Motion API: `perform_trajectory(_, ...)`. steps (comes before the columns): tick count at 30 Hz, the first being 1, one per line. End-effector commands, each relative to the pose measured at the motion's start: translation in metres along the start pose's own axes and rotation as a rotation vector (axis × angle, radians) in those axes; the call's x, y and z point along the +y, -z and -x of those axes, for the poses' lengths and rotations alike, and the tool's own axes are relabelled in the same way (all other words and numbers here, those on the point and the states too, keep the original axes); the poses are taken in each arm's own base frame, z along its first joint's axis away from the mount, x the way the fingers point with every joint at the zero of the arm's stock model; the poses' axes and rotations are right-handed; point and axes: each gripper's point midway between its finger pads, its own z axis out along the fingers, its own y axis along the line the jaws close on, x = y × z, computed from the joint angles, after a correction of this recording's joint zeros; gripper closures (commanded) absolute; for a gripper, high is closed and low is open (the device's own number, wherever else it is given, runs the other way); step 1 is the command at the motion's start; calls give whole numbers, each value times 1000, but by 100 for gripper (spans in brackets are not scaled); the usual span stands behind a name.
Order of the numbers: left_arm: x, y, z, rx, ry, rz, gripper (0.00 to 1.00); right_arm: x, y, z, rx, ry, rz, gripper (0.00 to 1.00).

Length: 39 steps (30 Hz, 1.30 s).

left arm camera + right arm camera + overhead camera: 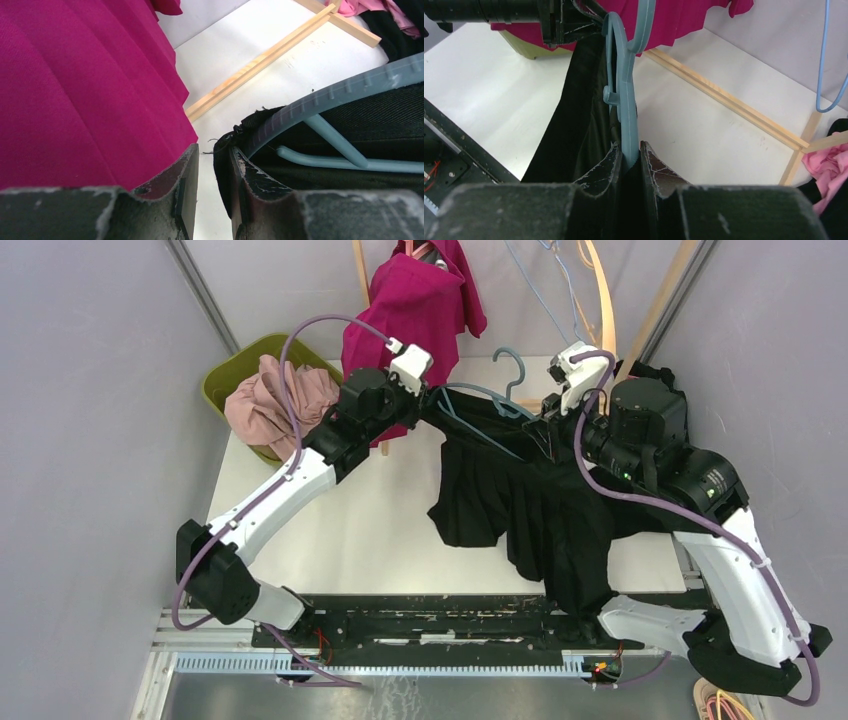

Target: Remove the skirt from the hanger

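A black skirt [530,510] hangs on a blue-grey plastic hanger [500,400] held up above the white table [350,510]. Its hem drapes down to the table's near edge. My right gripper [548,425] is shut on the hanger's right end; in the right wrist view [630,146] the blue bar [626,100] runs between the fingers with black cloth beside it. My left gripper [428,392] is at the hanger's left end. In the left wrist view [214,149] its jaws stand apart, with the skirt's waistband corner [225,150] against the right finger and the hanger arm [320,100] just beyond.
A magenta garment [415,300] hangs on a wooden rack right behind the left gripper. An olive bin [232,365] with pink clothes stands at the far left. Thin blue wire hangers [560,280] hang at the back right. Wooden rack rails [260,62] lie on the table.
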Motion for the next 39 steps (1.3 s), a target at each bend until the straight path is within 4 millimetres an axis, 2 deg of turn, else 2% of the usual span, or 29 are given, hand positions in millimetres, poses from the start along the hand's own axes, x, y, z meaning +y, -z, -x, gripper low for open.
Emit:
perform_trajectory(1, 41, 13, -23, 88, 26, 151, 67, -17, 18, 81, -354, -82, -89, 99)
perform_trajectory(7, 35, 27, -13, 75, 51, 123, 67, -15, -10, 98, -399, -69, -81, 99)
perform_trajectory(15, 40, 44, -5, 79, 25, 143, 65, -22, -4, 109, -434, -29, -117, 99)
perform_trajectory(17, 40, 46, 1, 68, 25, 141, 57, -22, -4, 108, -432, -33, -113, 99)
perform_trajectory(18, 40, 47, 4, 64, 25, 137, 48, -21, -4, 108, -432, -34, -108, 99)
perform_trajectory(20, 39, 48, 10, 54, 28, 130, 21, -20, -5, 106, -429, -38, -102, 99)
perform_trajectory(23, 39, 52, 26, 21, 33, 124, 1, -18, -7, 104, -421, -44, -91, 99)
perform_trajectory(30, 45, 75, 67, -60, 33, 144, 1, -12, -14, 104, -412, -46, -65, 99)
perform_trajectory(36, 35, 83, 85, -110, 77, 83, 1, -8, -25, 107, -418, -65, -42, 99)
perform_trajectory(39, 27, 87, 90, -122, 93, 41, 1, -5, -30, 118, -458, -79, -23, 99)
